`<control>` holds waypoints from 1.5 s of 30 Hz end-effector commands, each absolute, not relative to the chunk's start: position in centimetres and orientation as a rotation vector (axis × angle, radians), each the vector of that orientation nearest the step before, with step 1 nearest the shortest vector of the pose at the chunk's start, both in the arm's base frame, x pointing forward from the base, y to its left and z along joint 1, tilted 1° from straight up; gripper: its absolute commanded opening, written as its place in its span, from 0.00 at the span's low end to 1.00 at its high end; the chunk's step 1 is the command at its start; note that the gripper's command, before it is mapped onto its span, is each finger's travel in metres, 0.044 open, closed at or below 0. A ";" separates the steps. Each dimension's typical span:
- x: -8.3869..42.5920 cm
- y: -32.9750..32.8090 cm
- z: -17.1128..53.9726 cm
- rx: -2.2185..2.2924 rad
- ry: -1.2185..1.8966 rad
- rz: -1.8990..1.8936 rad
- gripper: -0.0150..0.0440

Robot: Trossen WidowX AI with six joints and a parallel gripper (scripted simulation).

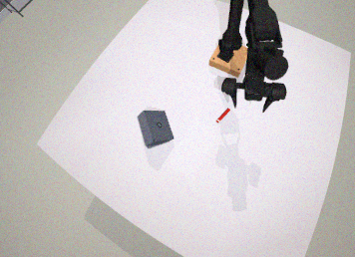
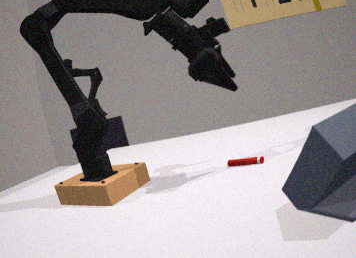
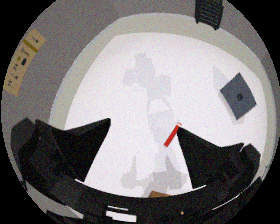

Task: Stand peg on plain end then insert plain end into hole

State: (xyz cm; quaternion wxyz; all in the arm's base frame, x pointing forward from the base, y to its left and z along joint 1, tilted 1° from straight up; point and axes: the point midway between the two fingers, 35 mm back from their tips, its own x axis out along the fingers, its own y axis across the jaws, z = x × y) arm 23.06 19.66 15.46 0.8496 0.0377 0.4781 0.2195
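Hanging above the white desk (image 1: 110,92) (image 2: 200,207) (image 3: 105,90), the black two-fingered hand (image 1: 251,103) (image 2: 234,79) (image 3: 145,126) is released, its fingers spread wide with nothing between them. The slim red cylindrical peg with a white band (image 1: 223,116) (image 2: 245,162) (image 3: 172,135) lies flat on the desk; in the top view it sits at about eight o'clock from the hand, its banded end towards seven o'clock. Well apart from the peg, at about nine o'clock in that view, stands the dark blue-grey angular block (image 1: 156,128) (image 2: 325,167) (image 3: 235,96) with one round hole in its sloped face. Nothing stands between peg and block. An orange-brown wooden base (image 1: 215,63) (image 2: 82,194) (image 3: 159,194) carries the black jointed arm (image 1: 261,22) (image 2: 110,3). Behind, a yellowish tool board (image 2: 240,14) (image 3: 17,80) hangs on the grey wall (image 2: 150,72) (image 3: 95,25).
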 end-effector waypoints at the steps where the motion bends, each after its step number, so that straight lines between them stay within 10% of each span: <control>1: 24.5 18.9 14.4 0.091 1.107 0.357 1.00; 45: 28.8 14.7 5.3 0.126 1.528 -0.097 1.00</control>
